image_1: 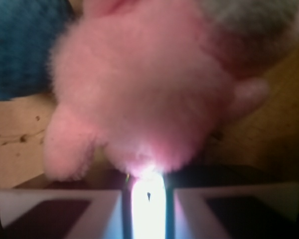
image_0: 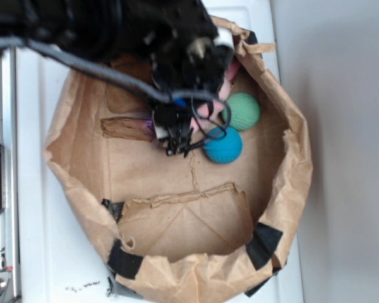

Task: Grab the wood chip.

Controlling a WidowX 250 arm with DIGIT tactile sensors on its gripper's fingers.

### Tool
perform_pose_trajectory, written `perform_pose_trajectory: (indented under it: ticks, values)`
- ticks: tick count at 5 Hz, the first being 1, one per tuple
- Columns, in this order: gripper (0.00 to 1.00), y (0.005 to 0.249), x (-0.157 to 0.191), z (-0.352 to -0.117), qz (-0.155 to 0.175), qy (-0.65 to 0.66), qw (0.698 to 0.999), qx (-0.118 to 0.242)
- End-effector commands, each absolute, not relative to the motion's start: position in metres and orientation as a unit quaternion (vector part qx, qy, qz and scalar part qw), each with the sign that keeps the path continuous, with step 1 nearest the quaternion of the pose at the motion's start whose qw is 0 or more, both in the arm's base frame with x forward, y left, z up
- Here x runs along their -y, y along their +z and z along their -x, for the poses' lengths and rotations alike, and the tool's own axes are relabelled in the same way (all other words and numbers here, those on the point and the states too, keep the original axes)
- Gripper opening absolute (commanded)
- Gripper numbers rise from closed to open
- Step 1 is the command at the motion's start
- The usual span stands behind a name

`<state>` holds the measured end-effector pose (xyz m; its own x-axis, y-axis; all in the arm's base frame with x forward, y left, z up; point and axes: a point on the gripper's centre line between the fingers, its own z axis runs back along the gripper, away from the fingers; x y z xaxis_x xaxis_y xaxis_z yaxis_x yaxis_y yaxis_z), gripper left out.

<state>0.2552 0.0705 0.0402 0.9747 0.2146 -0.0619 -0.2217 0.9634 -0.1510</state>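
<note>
You see a pink plush bunny [image_1: 144, 84] filling the wrist view; right of centre, a green ball [image_0: 243, 112] sits above a blue ball [image_0: 223, 145] inside the paper bag [image_0: 290, 164].

Exterior view: a paper bag [image_0: 290, 189] lies opened on a table [image_0: 44, 252], and on its floor the wood chip [image_0: 125, 129] sits at the left, the two balls [image_0: 223, 146] [image_0: 242, 111] touch each other at the right, and the gripper [image_0: 177, 144] hangs between chip and balls. The plush toy [image_0: 205, 108] lies mostly hidden under the arm [image_0: 101, 28], beside the balls. Wrist view: the toy [image_1: 144, 89] lies directly in front of the gripper fingers [image_1: 60, 211], with one ball [image_1: 20, 50] at its upper left.
</note>
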Motion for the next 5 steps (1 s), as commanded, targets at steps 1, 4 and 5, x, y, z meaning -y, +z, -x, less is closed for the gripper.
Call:
perform_pose_trajectory:
  ticks: [1, 4, 5]
  values:
    - [0.00, 0.125, -0.086, -0.246, 0.134, 0.140, 0.981, 0.003]
    - [1.00, 0.152, -0.078, -0.220, 0.156, 0.112, 0.981, 0.018]
    - [1.00, 0.139, -0.073, -0.217, 0.137, 0.109, 0.984, 0.023]
